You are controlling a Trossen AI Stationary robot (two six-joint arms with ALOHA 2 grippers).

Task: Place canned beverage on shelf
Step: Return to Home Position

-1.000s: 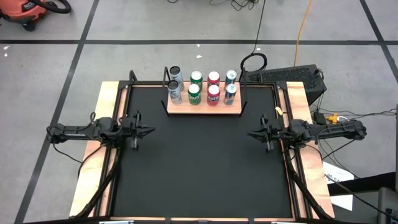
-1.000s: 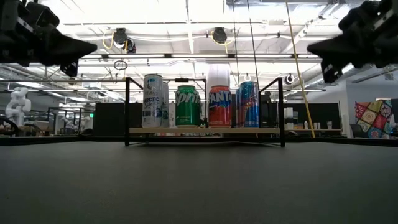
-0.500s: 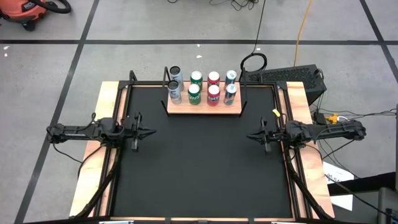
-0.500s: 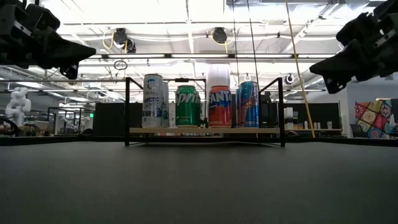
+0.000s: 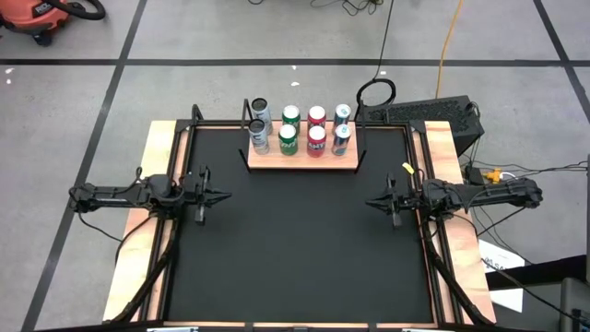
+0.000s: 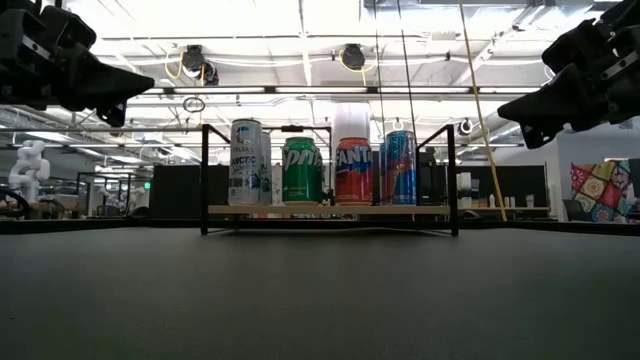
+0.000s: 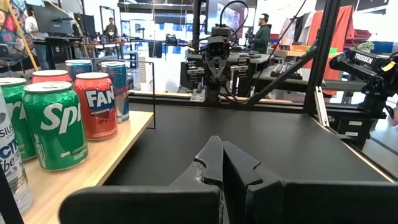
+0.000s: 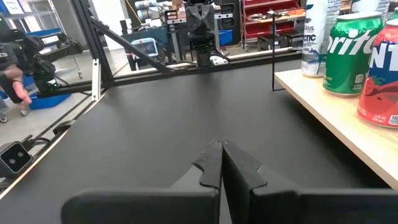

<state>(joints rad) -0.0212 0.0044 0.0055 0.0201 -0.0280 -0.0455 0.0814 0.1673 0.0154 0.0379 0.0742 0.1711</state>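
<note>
Homing step: soda cans (image 5: 316, 140) stand on the shelf (image 5: 304, 164).
My left claw (image 5: 221, 195) and right claw (image 5: 371, 202) are clenched, empty; next I judge only parking.

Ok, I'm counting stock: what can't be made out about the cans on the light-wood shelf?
Low view: rear row on the light-wood shelf mostly hidden behind the front cans.
High view: labels too small to read.
Left wrist view: tall white can cut off by the edge.
Right wrist view: red can cut off by the edge; blue cans outside it.
</note>
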